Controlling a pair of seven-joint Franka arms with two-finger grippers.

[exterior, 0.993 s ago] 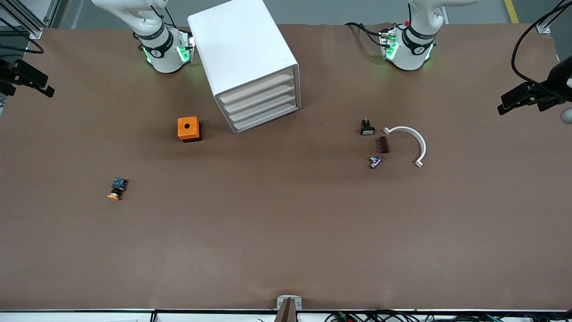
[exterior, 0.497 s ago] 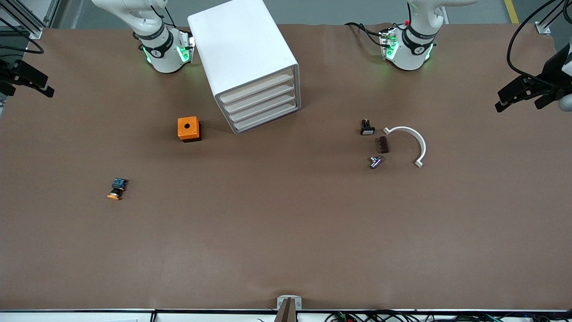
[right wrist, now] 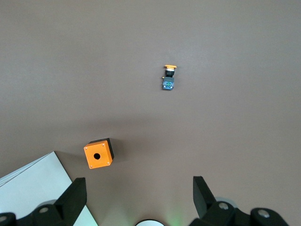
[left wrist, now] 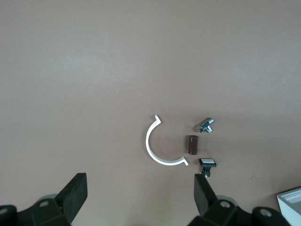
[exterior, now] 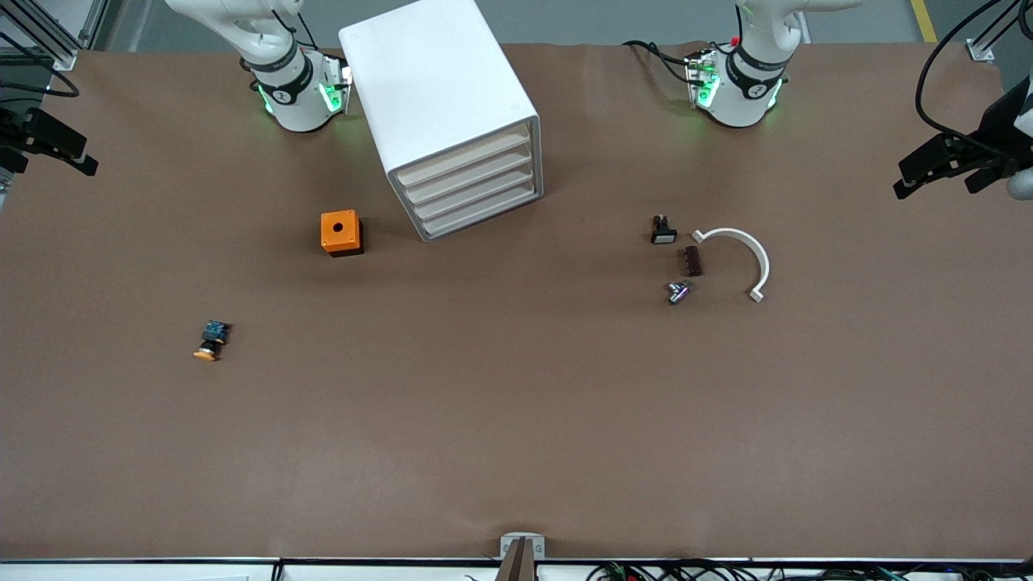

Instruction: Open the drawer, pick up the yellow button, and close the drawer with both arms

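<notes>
Glossy white arms (exterior: pixel 282 73) with black joint rings, green lights, black cables.

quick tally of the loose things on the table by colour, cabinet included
orange: 2, box, button
white: 2, cabinet, clip
black: 1, part
brown: 1, block
silver: 1, fitting
total: 7

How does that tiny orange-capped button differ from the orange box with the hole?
The button is far smaller than the orange box. The button lies on its side, orange only at the cap, body blue-black; the box sits upright, hole upward. The button lies nearer the front camera. Both rest on the table.
</notes>
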